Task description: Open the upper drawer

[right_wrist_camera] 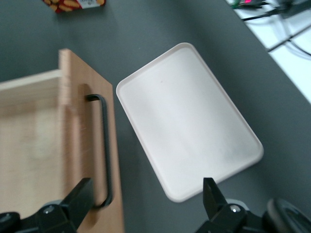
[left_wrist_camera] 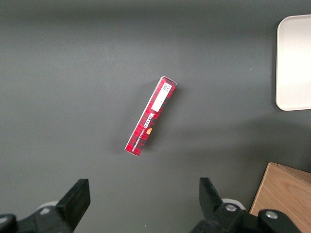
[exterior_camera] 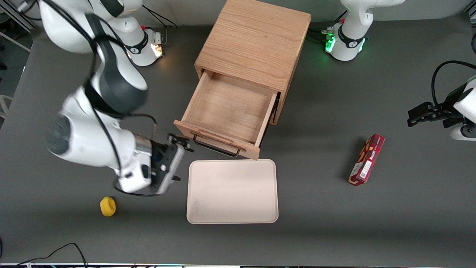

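The upper drawer (exterior_camera: pixel 230 108) of the light oak cabinet (exterior_camera: pixel 253 41) stands pulled well out toward the front camera, and its inside is bare. Its flat front with the wooden bar carries a thin black wire handle (exterior_camera: pixel 215 148). My right gripper (exterior_camera: pixel 184 163) is open and empty. It hovers beside the handle's end, toward the working arm's end of the table, and touches nothing. In the right wrist view the gripper (right_wrist_camera: pixel 146 201) has its fingers wide apart, with the drawer front (right_wrist_camera: pixel 116 160) and handle (right_wrist_camera: pixel 106 145) just ahead of them. The lower drawer is hidden.
A pale empty tray (exterior_camera: pixel 232 191) lies in front of the drawer, close to its front; it also shows in the right wrist view (right_wrist_camera: pixel 189 121). A red box (exterior_camera: pixel 367 159) lies toward the parked arm's end. A small yellow object (exterior_camera: pixel 108 206) lies nearer the front camera than the gripper.
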